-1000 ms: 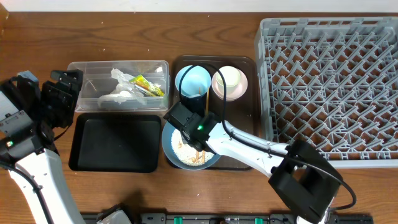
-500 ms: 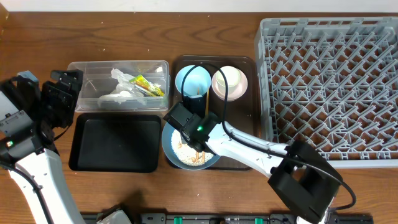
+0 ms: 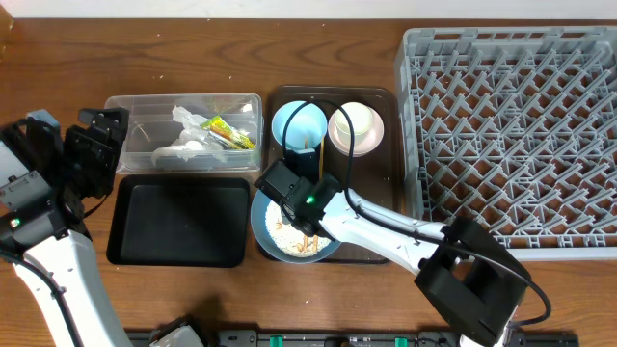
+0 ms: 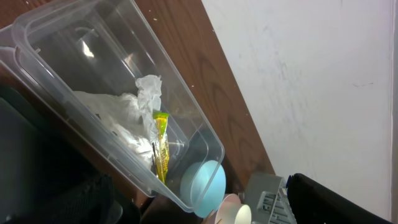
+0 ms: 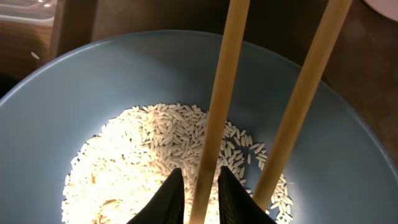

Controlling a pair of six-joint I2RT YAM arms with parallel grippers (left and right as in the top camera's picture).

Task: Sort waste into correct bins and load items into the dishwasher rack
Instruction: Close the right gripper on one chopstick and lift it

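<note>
— Overhead, we find napkin (image 3: 183,145) and wrapper (image 3: 229,133) in the clear tub (image 3: 145,104) at ten o'clock. Nothing is loaded in the rack (image 3: 415,116) at three.

— We see rice (image 5: 143,155) left in the dark blue bowl (image 5: 74,93) at six. Our right gripper (image 5: 200,196) brackets one chopstick (image 5: 217,106); left gripper (image 3: 96,145) spread wide at nine. Wrapper print: unreadable to us.

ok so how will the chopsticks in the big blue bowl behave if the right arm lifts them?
Likely stiff and light: they are straight wooden chopsticks. The right end effector brackets only one stick, so the other would probably be left leaning in the dark blue bowl. A thin smooth stick may pivot or slip, flicking rice.
</note>
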